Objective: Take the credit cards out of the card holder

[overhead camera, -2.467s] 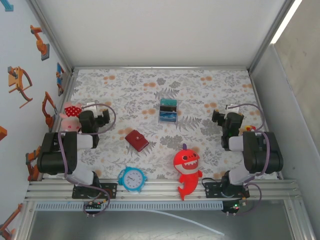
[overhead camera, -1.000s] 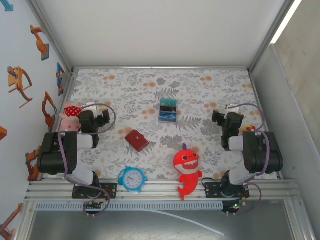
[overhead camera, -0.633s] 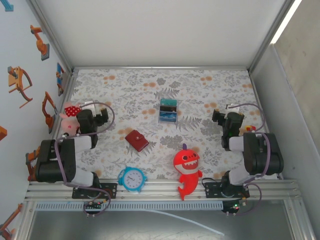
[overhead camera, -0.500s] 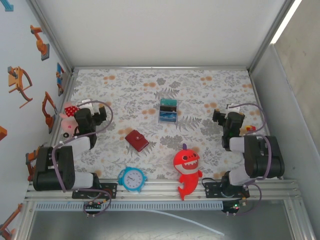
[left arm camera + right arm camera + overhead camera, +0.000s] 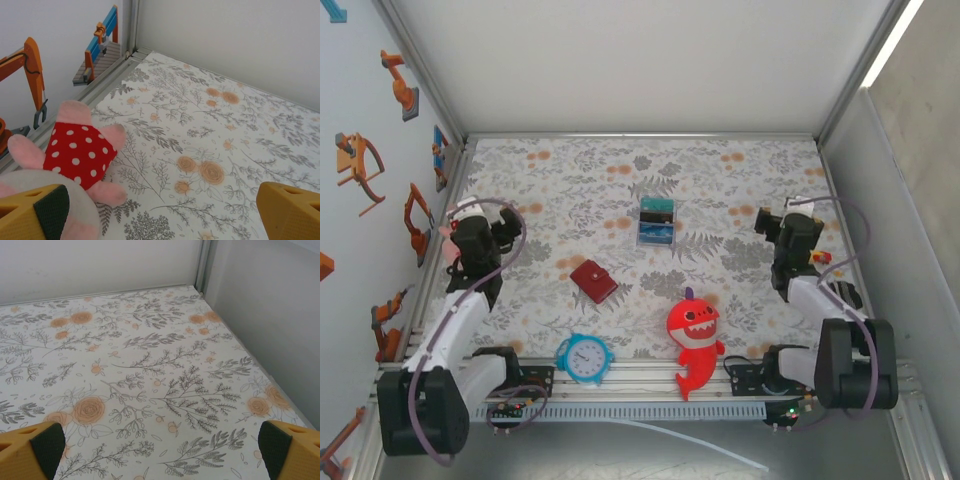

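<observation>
Card holder [image 5: 593,281]: closed, left of centre on the counter [image 5: 740,170].
Credit cards [image 5: 656,222]: upper centre, well apart from it.
Left gripper [image 5: 160,207]: released, beside pink plush [image 5: 75,150].
Right gripper [image 5: 160,445]: released, empty.

White tablecloth [image 5: 740,190] with grey leaves and orange roses. Dark red card holder [image 5: 593,281]; credit cards [image 5: 656,222] seemingly teal and blue; red shark toy [image 5: 695,335]; light-blue alarm clock [image 5: 585,358]; pink plush [image 5: 22,150], red white-dotted bow [image 5: 80,150].
</observation>
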